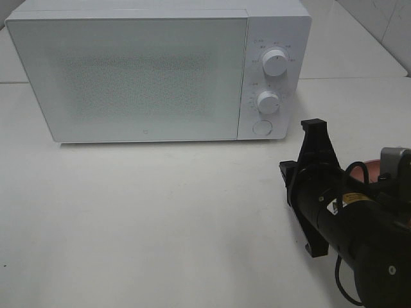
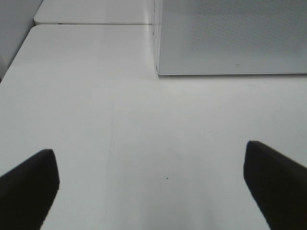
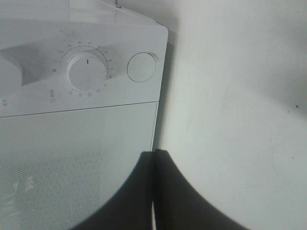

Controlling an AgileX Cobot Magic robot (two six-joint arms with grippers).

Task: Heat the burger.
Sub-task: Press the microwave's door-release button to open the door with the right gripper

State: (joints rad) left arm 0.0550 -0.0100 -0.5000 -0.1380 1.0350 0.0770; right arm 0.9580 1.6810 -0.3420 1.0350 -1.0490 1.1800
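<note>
Oven: a large white microwave oven (image 1: pixel 141 70) stands at the back of the white counter (image 1: pixel 160 218), with its door closed.
Controls: an upper white round dial (image 1: pixel 275 62), a lower white round dial (image 1: pixel 268 102), and under them a round white push button (image 1: pixel 262 128).
Right gripper (image 1: pixel 314 128): jaws pressed together, holding nothing; the tip is near the push button, not touching it.
Left gripper (image 2: pixel 153 191): jaws wide apart and empty, over bare counter, facing the left corner of the oven.
Burger: not visible in any view. A sliver of a round pink plate (image 1: pixel 372 172) shows behind the right arm; the burger may be hidden there, I cannot tell.
Step, I think: push the button so the door opens.
Handling, my judgement: a burger is light, soft and made of loose layers, easy to crush. Better to take the plate by its rim, or to hold the bun gently at its two sides.
</note>
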